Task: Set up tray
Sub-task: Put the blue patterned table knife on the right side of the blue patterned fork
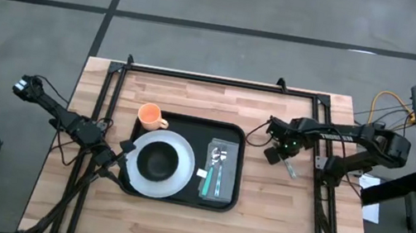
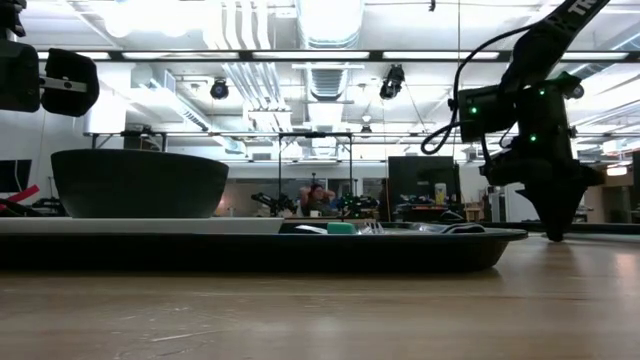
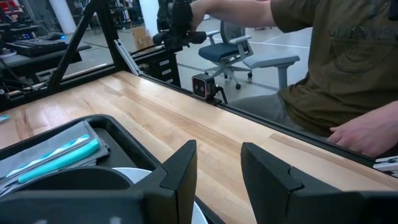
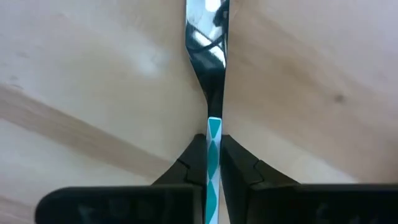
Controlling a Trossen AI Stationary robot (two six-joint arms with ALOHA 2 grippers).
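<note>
The right gripper (image 4: 213, 163) pinches a teal-handled knife (image 4: 208, 62) on the table (image 1: 275, 219) beside the tray (image 1: 234, 171); the left gripper (image 3: 219, 163) stands narrowly open.

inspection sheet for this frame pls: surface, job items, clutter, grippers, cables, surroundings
Surface: wooden table, bare around the tray.
Job's things: black tray holds a white plate with a dark bowl on it and a grey napkin with cutlery; orange cup at the tray's far left corner.
Clutter: nothing seen.
Grippers: right gripper shut on a teal-handled utensil on the table beside the tray; left gripper open at the tray's left edge.
Cables: yellow wires past the table's right edge.
Surroundings: seated person behind the table.
</note>
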